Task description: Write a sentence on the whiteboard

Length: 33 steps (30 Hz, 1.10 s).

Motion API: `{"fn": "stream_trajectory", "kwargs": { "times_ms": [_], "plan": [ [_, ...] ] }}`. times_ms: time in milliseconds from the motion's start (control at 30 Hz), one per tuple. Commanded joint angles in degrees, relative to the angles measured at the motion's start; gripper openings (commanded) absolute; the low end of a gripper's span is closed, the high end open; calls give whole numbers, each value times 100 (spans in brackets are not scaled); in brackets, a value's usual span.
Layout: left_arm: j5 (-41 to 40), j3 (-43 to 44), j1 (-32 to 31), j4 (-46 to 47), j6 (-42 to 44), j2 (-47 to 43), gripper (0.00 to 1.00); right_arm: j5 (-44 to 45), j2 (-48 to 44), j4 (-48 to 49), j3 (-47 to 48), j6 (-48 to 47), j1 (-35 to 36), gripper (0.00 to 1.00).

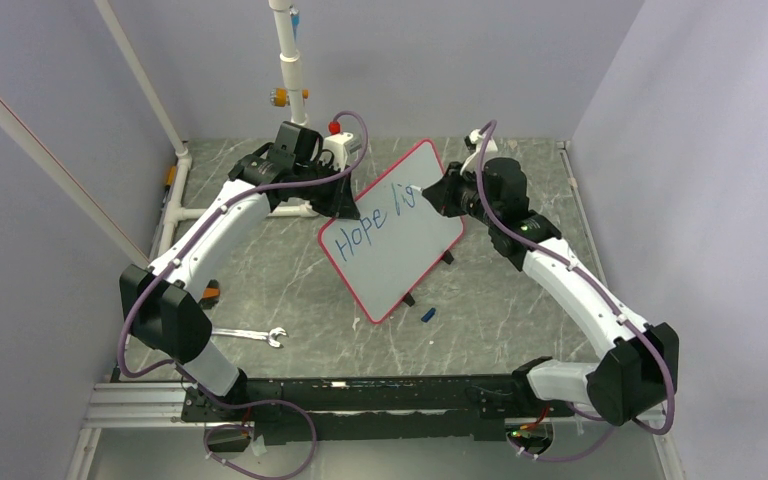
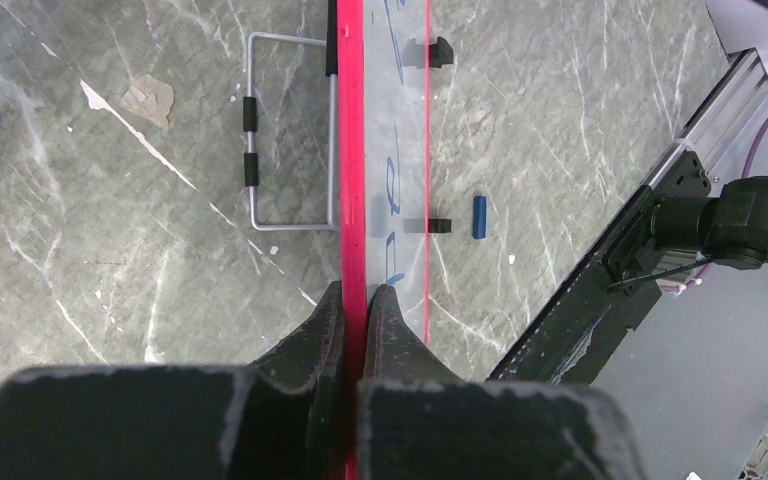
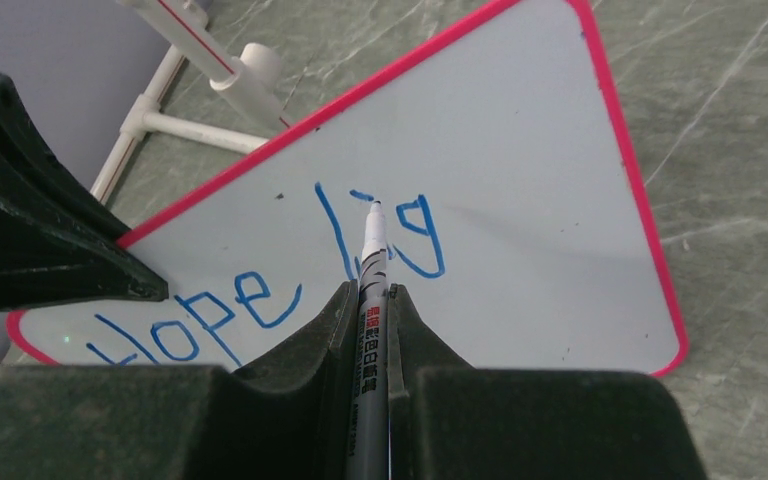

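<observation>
The left gripper pinches the red edge of the whiteboard, which is propped on the tabletop with its long axis slanting far-right. The right wrist view reads the sentence as "Hope lig". The right gripper clamps a marker, its tip at the board.

Count log: I am counting one whiteboard, bearing one sentence of one whole word plus three letters. I am also noting two black feet, one marker, one blue cap, one wrench and one wire frame. I am working two grippers: left gripper, right gripper.
</observation>
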Motion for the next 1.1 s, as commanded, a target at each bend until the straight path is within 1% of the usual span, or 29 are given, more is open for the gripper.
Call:
{"fn": "stream_trajectory", "kwargs": {
  "times_ms": [0, 567, 767, 1067],
  "plan": [
    [-892, -80, -14, 13, 776, 4, 0, 349, 72, 88, 426, -30, 13, 0],
    [-880, -71, -8, 15, 785, 22, 0, 455, 848, 89, 963, -86, -2, 0],
    [-907, -68, -15, 6, 793, 13, 0, 394, 913, 32, 844, -121, 1, 0],
    [-894, -79, -12, 10, 786, -16, 0, 297, 738, -20, 341, -132, 0, 0]
  ]
}}
